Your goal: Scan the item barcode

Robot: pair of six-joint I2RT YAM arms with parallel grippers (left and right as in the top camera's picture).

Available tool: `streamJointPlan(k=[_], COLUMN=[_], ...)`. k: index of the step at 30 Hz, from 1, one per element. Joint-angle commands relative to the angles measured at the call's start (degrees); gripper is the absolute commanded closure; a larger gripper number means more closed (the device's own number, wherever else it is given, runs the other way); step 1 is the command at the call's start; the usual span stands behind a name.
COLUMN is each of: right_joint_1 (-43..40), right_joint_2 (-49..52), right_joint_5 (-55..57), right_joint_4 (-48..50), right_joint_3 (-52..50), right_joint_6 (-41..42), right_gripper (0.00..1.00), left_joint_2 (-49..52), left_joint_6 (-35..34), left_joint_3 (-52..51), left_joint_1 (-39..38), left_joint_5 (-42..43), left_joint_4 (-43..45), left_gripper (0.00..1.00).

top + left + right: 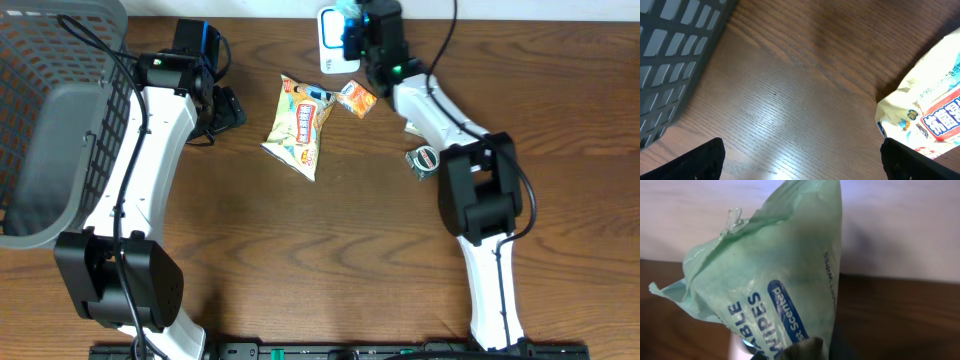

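My right gripper (354, 34) is at the table's far edge, shut on a pale green pack of wipes (346, 14). It holds the pack over a white barcode scanner (332, 52). The pack (775, 280) fills the right wrist view, with blue lettering, crumpled and pinched at the bottom by my right gripper (801, 353). No barcode shows on the side facing this camera. My left gripper (226, 106) hangs well above the table beside the basket, open and holding nothing. In the left wrist view only bare wood lies between the fingers of my left gripper (805, 162).
A grey plastic basket (40, 120) fills the left end of the table and shows as the basket (670, 55) in the left wrist view. A yellow snack bag (300, 125), seen as the bag (930, 105), lies mid-table. A small orange packet (357, 98) and a round dark item (425, 160) lie near the right arm.
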Motion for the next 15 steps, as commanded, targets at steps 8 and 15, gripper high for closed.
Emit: streamJointPlan(k=[8, 15], right_joint_1=[-20.1, -32.3], right_joint_2=[-11.7, -11.4], right_joint_5=[6.7, 20.9], right_joint_4=[-25.9, -37.4], right_joint_3=[0.8, 0.8], right_joint_6=[-13.0, -24.3], right_gripper=[0.99, 0.57], left_joint_2=[-0.3, -0.3], left_joint_6=[1.0, 1.0], left_joint_3=[0.2, 0.2], left_joint_1=[0.2, 0.2], left_joint_5=[-0.7, -0.7], left_joint_4=[-0.2, -0.2], left_gripper=[0.02, 0.02])
